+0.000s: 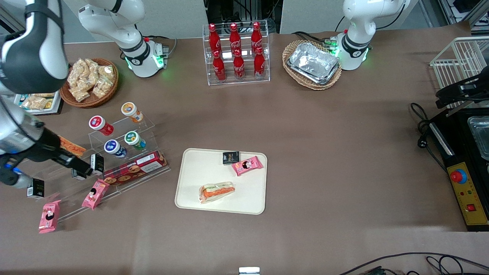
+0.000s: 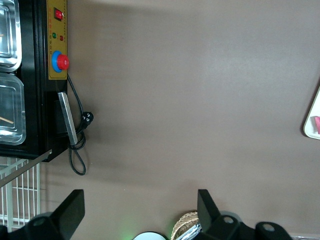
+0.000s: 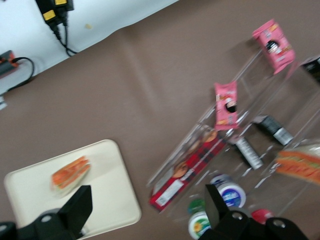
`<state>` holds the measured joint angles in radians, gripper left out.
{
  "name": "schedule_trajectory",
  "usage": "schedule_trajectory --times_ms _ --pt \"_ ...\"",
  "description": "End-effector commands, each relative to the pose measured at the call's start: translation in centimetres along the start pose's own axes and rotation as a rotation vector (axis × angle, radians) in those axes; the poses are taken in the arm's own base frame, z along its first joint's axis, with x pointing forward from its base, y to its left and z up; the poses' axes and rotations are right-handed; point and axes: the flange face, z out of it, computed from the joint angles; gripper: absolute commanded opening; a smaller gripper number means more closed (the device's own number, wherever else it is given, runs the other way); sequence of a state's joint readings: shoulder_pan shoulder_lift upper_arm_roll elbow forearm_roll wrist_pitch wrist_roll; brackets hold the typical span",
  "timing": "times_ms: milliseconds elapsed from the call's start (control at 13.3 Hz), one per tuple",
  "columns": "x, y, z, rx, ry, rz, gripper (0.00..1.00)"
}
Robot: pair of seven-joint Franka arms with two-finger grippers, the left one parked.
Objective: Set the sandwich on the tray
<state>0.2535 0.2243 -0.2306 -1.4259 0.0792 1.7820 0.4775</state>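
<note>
Two sandwiches show: the stubby sandwich [image 1: 216, 190] lies on the tray [image 1: 191, 198] with one black packet [image 1: 230, 157] and one of three pink packets [image 1: 247, 165], while the sandwich [image 1: 72, 146] lies off the tray on the clear stand [image 1: 147, 121] toward the working arm's end, beside black packets, apart from four lidded tubs [image 1: 134, 139]; six red bottles [image 1: 237, 51] stand farther from the front camera than the tray. The gripper [image 1: 85, 170] hangs over that stand with fingers [image 3: 77, 209] spread wide, gripping nothing. The arm covers part of the sandwich.
</note>
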Motion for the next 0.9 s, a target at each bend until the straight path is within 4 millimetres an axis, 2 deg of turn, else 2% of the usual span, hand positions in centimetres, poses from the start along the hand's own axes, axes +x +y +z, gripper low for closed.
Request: schedule_trajectory --times_ms 0,75,452,828 --pt "-1.0 2.5 -1.1 -0.063 0.053 -0.081 1.00" --pt "-1.0 3.1 -1.5 -0.069 0.056 -0.099 1.00" --pt "-0.2 8.6 -2.9 -0.079 0.055 -0.178 1.00" --pt "0.6 10.4 -3.8 -0.096 0.073 -0.158 1.00"
